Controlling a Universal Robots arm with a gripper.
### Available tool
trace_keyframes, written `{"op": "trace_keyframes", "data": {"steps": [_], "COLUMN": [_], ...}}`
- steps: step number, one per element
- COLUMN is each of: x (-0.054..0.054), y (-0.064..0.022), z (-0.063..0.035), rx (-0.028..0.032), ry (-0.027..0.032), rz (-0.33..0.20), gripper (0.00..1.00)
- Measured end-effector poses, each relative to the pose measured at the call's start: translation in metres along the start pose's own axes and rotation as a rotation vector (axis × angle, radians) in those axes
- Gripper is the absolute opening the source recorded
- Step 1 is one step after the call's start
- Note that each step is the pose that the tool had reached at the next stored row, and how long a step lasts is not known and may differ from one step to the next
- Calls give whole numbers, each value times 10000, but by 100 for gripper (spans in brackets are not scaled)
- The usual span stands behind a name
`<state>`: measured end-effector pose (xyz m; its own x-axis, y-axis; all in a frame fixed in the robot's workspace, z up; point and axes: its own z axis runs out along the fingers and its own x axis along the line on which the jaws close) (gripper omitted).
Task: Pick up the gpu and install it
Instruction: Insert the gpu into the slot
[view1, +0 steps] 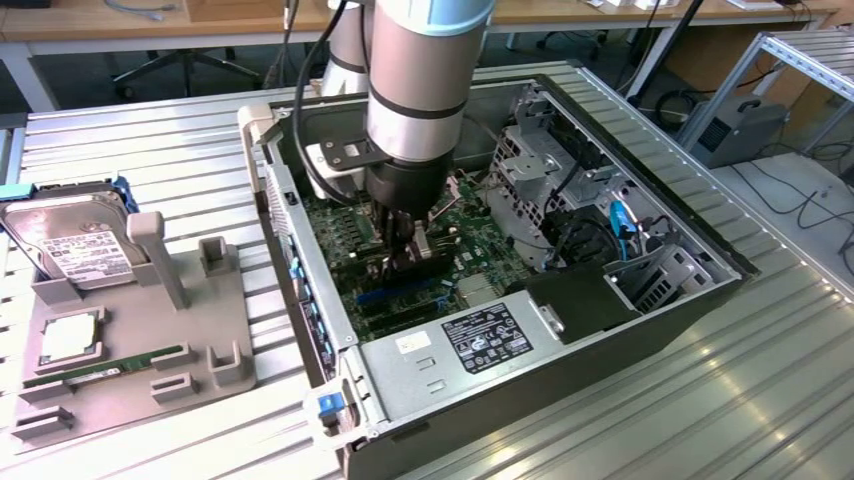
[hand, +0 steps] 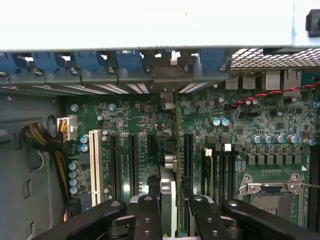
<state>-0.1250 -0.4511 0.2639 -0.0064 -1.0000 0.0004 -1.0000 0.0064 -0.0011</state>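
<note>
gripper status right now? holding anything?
Gripper: shut on the gpu, held edge-on over the motherboard slots inside the PC case.

The arm reaches down into the open computer case (view1: 627, 200) on the bench (view1: 747, 400), its gripper (view1: 407, 262) low over the green motherboard (view1: 461, 235), clasping the dark gpu (view1: 416, 270); a hard drive (view1: 74, 245) rests in a grey holder (view1: 134, 370)
</note>
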Motion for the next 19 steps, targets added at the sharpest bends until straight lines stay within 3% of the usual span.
{"op": "trace_keyframes", "data": {"steps": [19], "x": [1], "y": [0], "z": [41], "rx": [0], "ry": [-8], "rz": [-6], "gripper": [27]}}
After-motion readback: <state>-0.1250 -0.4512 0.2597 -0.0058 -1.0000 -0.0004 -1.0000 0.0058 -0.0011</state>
